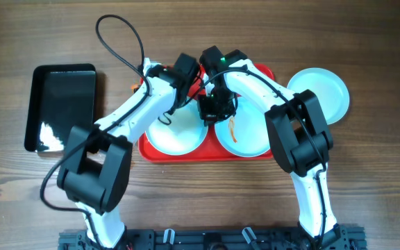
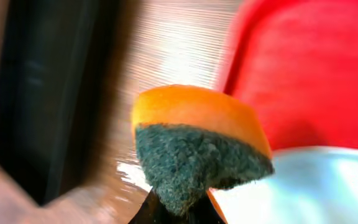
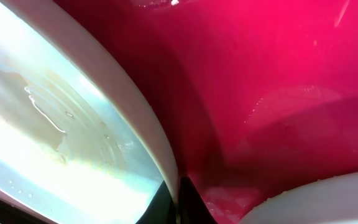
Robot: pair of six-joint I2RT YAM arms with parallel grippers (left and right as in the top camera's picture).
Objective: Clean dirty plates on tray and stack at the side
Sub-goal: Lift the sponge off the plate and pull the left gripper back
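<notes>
The red tray holds two plates: a left plate and a right plate with an orange smear. A third plate lies on the table, right of the tray. My left gripper is shut on an orange sponge with a green scouring face, held over a plate's edge. My right gripper is shut on the rim of a wet, streaked plate. From overhead it sits between the two tray plates. I cannot tell which one it grips.
A glossy black tray lies on the wooden table, left of the red tray. Both arms cross closely over the red tray's far half. A black cable loops above the left arm.
</notes>
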